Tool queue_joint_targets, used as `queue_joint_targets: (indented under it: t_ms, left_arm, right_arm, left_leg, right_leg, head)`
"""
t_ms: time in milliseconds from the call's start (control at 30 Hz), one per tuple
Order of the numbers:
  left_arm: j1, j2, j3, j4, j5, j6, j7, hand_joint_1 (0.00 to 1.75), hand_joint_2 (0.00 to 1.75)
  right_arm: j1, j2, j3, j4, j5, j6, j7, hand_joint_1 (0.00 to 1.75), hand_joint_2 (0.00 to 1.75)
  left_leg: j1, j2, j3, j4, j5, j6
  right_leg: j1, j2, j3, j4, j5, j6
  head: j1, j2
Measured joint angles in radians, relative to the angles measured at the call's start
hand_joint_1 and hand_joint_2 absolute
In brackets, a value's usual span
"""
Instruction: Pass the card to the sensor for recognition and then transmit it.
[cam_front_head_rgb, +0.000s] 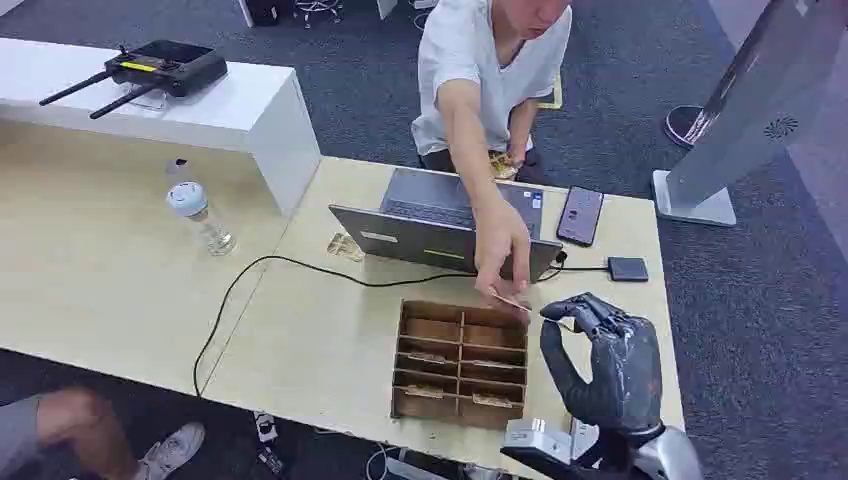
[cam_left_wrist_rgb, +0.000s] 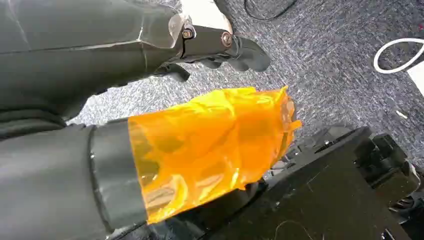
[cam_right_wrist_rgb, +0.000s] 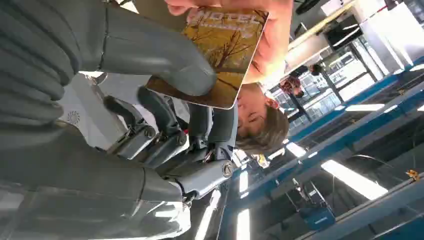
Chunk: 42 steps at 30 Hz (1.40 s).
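Crowding the pale wooden bench (cam_front_head_rgb: 320, 340) around the brown compartmented cardboard tray (cam_front_head_rgb: 462, 362) are a grey laptop (cam_front_head_rgb: 440, 225) at twelve o'clock, a dark phone (cam_front_head_rgb: 580, 214) and small black box (cam_front_head_rgb: 627, 268) at one o'clock, and a clear bottle (cam_front_head_rgb: 202, 216) at ten o'clock; a person's hand (cam_front_head_rgb: 503, 250) holds the glossy rounded-corner card (cam_right_wrist_rgb: 220, 55) over the tray's far right corner, against the thumb of the dark right hand (cam_front_head_rgb: 600, 360), fingers apart; the left hand (cam_left_wrist_rgb: 220, 47), wrapped in crinkled orange film, hangs with fingers open, holding nothing.
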<state>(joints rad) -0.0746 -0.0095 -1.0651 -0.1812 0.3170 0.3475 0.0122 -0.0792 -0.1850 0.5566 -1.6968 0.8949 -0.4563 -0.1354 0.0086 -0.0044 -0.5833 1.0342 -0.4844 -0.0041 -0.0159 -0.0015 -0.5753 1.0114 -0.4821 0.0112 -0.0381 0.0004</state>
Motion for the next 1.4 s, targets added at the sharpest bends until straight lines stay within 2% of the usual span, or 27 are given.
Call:
queue_joint_targets:
  t_ms: [567, 633, 833, 1100, 1233, 1400]
  left_arm:
    - [0.001, 0.000, 0.000, 0.000, 0.010, 0.002, -0.004, 0.00, 0.00]
    - [0.001, 0.000, 0.000, 0.000, 0.012, 0.002, -0.006, 0.00, 0.00]
    - [0.002, 0.000, 0.000, 0.000, 0.014, 0.003, -0.012, 0.00, 0.00]
    - [0.003, 0.002, 0.000, 0.000, 0.018, 0.012, -0.015, 0.00, 0.00]
    - [0.008, -0.006, 0.000, 0.000, 0.023, 0.048, -0.011, 0.00, 0.00]
    - [0.011, -0.011, 0.000, 0.000, 0.027, 0.051, -0.011, 0.00, 0.00]
  right_arm:
    - [-0.001, -0.007, 0.018, -0.005, -0.158, 0.089, -0.036, 1.75, 1.75]
    - [-0.001, -0.009, 0.018, -0.011, -0.213, 0.121, -0.046, 1.75, 1.75]
    - [0.000, -0.011, 0.011, -0.012, -0.492, 0.278, -0.084, 1.75, 1.75]
    - [0.023, -0.036, -0.056, 0.018, -0.728, 0.440, -0.086, 1.75, 1.75]
    - [0.048, -0.079, -0.095, 0.032, -0.824, 0.522, -0.087, 1.75, 1.75]
    - [0.081, -0.146, -0.143, 0.048, -0.890, 0.613, -0.085, 1.75, 1.75]
  left_leg:
    - [0.000, 0.000, 0.000, 0.000, 0.000, 0.000]
    - [0.000, 0.000, 0.000, 0.000, 0.000, 0.000]
    - [0.000, 0.000, 0.000, 0.000, 0.000, 0.000]
    - [0.000, 0.000, 0.000, 0.000, 0.000, 0.000]
    - [0.000, 0.000, 0.000, 0.001, 0.000, 0.000]
    - [0.000, -0.001, 0.000, 0.001, 0.000, 0.000]
  right_leg:
    - [0.000, 0.000, 0.000, 0.000, 0.000, 0.000]
    - [0.000, 0.000, 0.000, 0.000, 0.000, 0.000]
    - [0.000, 0.000, 0.000, 0.000, 0.000, 0.000]
    - [0.000, 0.000, 0.000, 0.000, 0.000, 0.000]
    - [0.000, 0.000, 0.000, 0.000, 0.000, 0.000]
    - [0.000, -0.001, 0.000, 0.000, 0.000, 0.000]
  head:
    - [0.000, 0.000]
    - [0.000, 0.000]
    - [0.000, 0.000]
    - [0.000, 0.000]
    - [0.000, 0.000]
    - [0.000, 0.000]
